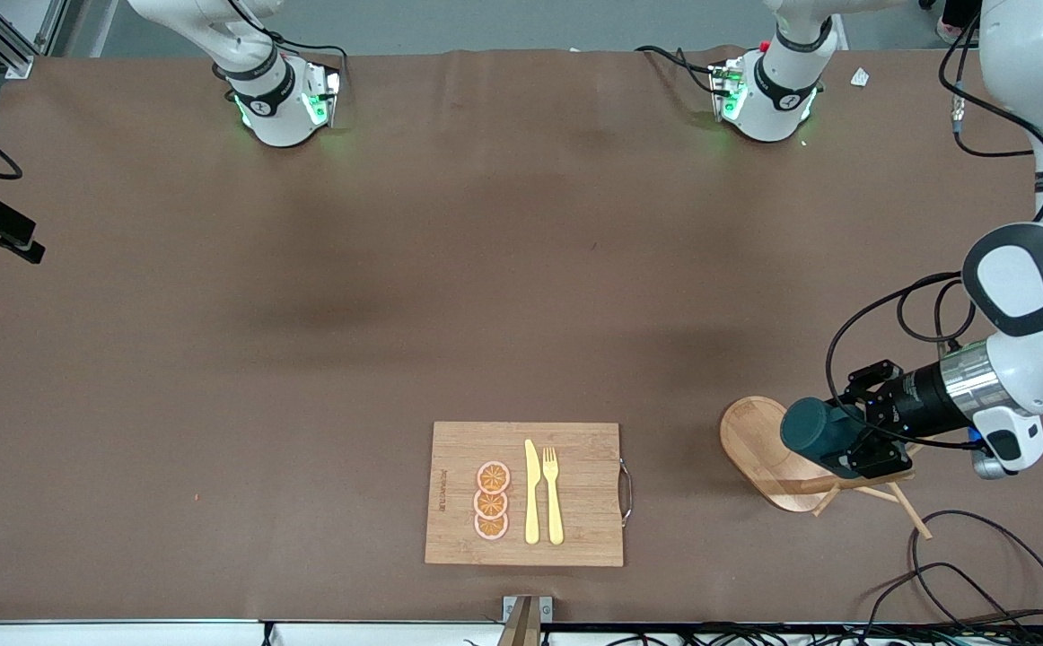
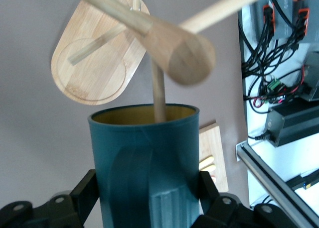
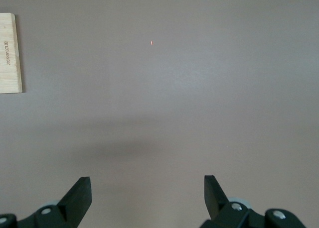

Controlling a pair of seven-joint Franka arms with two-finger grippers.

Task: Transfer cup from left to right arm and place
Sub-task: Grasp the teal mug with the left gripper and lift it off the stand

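The cup [image 1: 813, 431], dark teal with a yellowish inside, lies on its side in my left gripper [image 1: 855, 441], held above the oval base of a wooden mug rack [image 1: 753, 441] at the left arm's end of the table. In the left wrist view the gripper [image 2: 147, 190] is shut on the cup [image 2: 144, 153], one finger [image 2: 85, 189] on each side. A thin rack peg [image 2: 158, 96] runs to the cup's mouth. My right gripper [image 3: 147, 190] is open and empty over bare table; its fingers show at the left edge of the front view.
A bamboo cutting board [image 1: 575, 529] with three orange slices [image 1: 492, 501], a yellow knife [image 1: 531, 492] and fork [image 1: 553, 493] lies near the front edge; its corner shows in the right wrist view [image 3: 10, 54]. Cables [image 1: 979, 574] lie by the rack.
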